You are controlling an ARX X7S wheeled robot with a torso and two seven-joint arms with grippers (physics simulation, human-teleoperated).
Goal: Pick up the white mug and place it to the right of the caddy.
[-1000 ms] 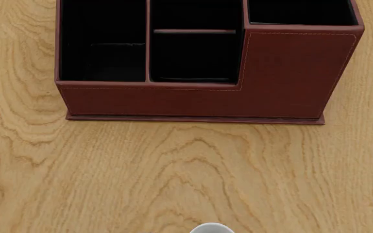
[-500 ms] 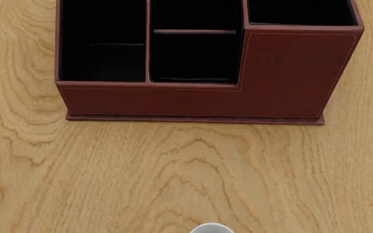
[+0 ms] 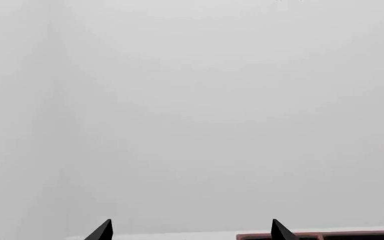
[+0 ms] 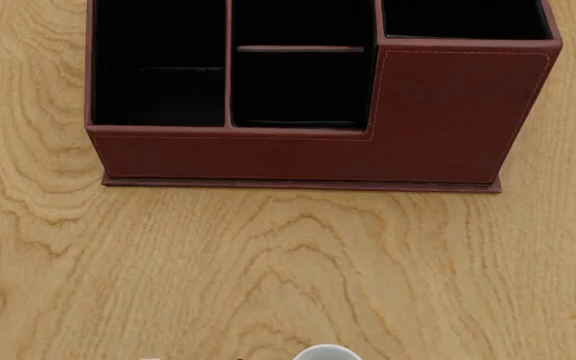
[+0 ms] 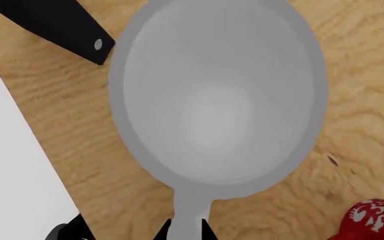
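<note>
Left wrist cam is mostly staring at a flat pale grey backdrop, with the left gripper (image 3: 192, 231) poking in as two black pointed fingertips (image 3: 102, 231) sitting well apart, so its jaws are spread with nothing between them; a thin strip of the caddy (image 3: 352, 233) is peeking in just beside one tip, reddish-brown rim with black lining. Head cam is looking straight down on the wooden table (image 4: 268, 270), light oak with big swirly grain, and the caddy (image 4: 448, 112) is sitting at the far side, a boxy leather-look organiser with stitched edges, black-lined compartments and a taller section at its right corner. The white mug (image 4: 327, 352) is only showing as a sliver of rounded rim at the near edge, well apart from the caddy. Right wrist cam is hovering right over the white mug (image 5: 219, 100), looking down into its glossy, smooth round interior, curved handle pointing back toward the camera. The right gripper (image 5: 118, 230) is only showing dark finger bits by the handle, so I can't tell whether it's apart or closed. A black bar (image 5: 52, 25) is lying on the wood near the mug's rim, and a red mug (image 5: 372, 220) with white floral pattern is sitting off to one side.
</note>
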